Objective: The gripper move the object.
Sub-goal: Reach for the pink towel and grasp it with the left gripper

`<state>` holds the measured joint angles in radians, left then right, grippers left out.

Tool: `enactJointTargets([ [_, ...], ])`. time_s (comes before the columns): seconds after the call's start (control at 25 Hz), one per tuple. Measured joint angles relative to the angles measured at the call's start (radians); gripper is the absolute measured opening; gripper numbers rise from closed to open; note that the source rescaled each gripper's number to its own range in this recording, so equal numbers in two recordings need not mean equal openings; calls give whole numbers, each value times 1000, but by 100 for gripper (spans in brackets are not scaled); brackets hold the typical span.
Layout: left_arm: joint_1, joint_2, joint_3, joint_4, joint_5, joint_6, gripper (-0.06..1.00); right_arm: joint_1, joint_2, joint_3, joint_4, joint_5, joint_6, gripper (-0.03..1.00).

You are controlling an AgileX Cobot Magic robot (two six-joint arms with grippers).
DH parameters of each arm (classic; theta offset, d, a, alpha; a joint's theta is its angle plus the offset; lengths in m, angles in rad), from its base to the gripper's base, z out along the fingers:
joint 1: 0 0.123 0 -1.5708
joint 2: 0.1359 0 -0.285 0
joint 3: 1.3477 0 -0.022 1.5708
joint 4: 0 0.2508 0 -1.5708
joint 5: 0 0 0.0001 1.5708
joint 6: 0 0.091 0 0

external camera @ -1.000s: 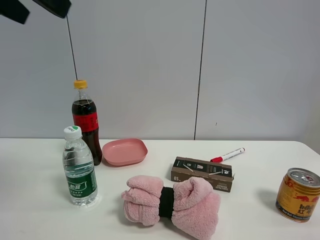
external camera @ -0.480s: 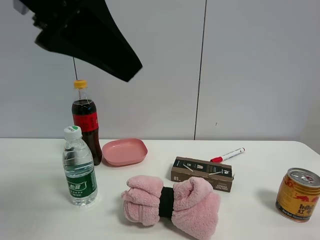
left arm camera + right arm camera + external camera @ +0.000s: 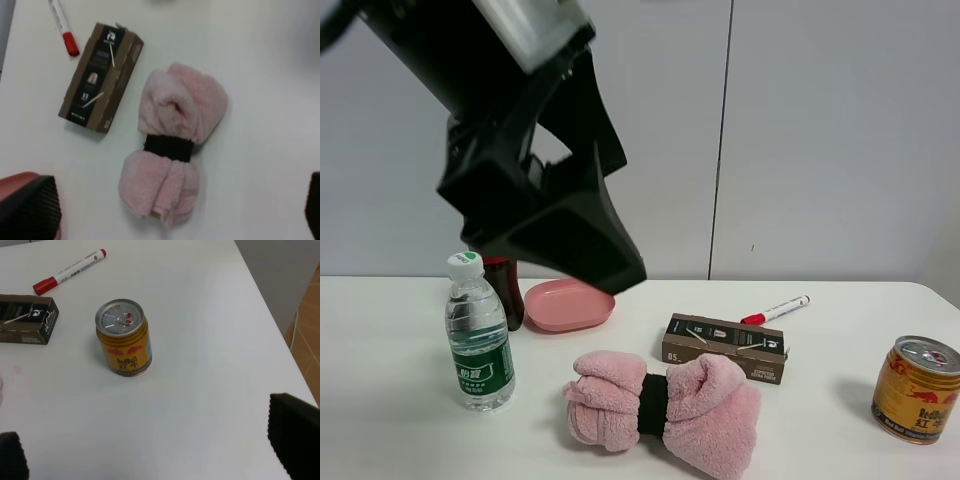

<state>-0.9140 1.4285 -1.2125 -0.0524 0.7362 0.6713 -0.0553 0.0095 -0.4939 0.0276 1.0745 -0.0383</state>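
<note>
The fluffy pink rolled towel (image 3: 665,405) with a black band around its middle lies at the table's front centre. It also shows in the left wrist view (image 3: 172,145). My left arm (image 3: 540,180) hangs high above the table, left of and behind the towel. My left gripper (image 3: 170,210) is open and empty, well above the towel, with one dark fingertip (image 3: 27,207) at each side of the view. My right gripper (image 3: 152,450) is open and empty above the table's right end. It is out of the exterior view.
A brown box (image 3: 725,348) lies just behind the towel, with a red-capped marker (image 3: 775,310) beyond it. A gold can (image 3: 917,388) stands at the right. A water bottle (image 3: 478,335), a pink dish (image 3: 570,303) and a cola bottle (image 3: 507,290), mostly hidden by the arm, stand at the left.
My left arm has swung down from the top left corner toward the middle. It now covers most of the cola bottle. The things on the table have not moved.
</note>
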Motion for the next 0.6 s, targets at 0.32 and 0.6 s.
enactJointTargets([
  [0.32, -2, 157, 0, 64, -57, 1, 100, 0, 0, 0, 0, 0, 0, 100],
  [0.6, -2, 255, 0, 82, -175, 50, 100, 0, 0, 0, 0, 0, 0, 100],
])
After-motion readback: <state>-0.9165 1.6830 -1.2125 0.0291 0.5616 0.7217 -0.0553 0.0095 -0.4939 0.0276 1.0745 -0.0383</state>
